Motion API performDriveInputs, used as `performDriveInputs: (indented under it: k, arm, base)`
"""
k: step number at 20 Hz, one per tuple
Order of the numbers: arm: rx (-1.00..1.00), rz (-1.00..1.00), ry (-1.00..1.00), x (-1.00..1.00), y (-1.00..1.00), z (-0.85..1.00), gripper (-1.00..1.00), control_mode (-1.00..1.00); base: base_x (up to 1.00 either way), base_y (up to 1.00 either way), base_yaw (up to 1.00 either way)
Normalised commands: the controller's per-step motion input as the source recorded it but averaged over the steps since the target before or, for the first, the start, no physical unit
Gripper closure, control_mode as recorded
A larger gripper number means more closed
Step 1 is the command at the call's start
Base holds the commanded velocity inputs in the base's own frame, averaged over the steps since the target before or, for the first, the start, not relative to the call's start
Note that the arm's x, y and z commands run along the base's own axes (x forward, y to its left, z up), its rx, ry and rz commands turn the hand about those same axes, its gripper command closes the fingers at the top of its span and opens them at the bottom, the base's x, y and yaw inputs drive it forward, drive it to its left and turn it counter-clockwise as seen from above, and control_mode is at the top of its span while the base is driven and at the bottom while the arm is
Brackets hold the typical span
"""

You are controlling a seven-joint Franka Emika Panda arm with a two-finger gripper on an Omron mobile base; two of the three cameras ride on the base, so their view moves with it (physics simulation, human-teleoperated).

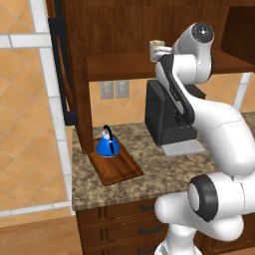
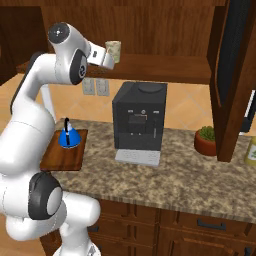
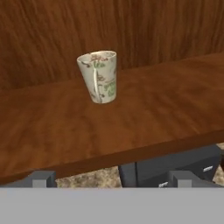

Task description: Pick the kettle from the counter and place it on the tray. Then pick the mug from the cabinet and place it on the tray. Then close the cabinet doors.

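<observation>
The cream mug (image 3: 99, 76) stands upright on the cabinet shelf (image 3: 144, 118), its handle turned toward the hand camera. My gripper (image 3: 113, 179) is open, level with the shelf's front edge, and the mug is a short way ahead of it, outside the fingers. From the right base the gripper (image 2: 106, 59) sits just left of the mug (image 2: 113, 50). The blue kettle (image 1: 107, 144) stands upright on the wooden tray (image 1: 119, 169), at the left end of the granite counter (image 1: 164, 174). From the right base, the kettle (image 2: 68, 136) and tray (image 2: 60, 156) show too. Both cabinet doors (image 1: 62, 74) (image 2: 232, 70) are swung open.
A big black coffee machine (image 2: 139, 117) stands on the counter directly under the shelf, close below my hand. A small potted plant (image 2: 205, 140) sits to its right, beside the open right door. My own arm hides part of the mug (image 1: 158, 46) in the left base view.
</observation>
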Motion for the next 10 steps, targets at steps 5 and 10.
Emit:
performDriveInputs:
  k: [5, 10]
  arm:
    - [0.00, 0.00, 0.07, 0.44, -0.08, 0.00, -1.00, -1.00]
    - [0.00, 0.00, 0.03, 0.37, -0.03, 0.00, -1.00, -1.00]
  base:
    - [0.00, 0.00, 0.00]
    - [0.00, 0.00, 0.00]
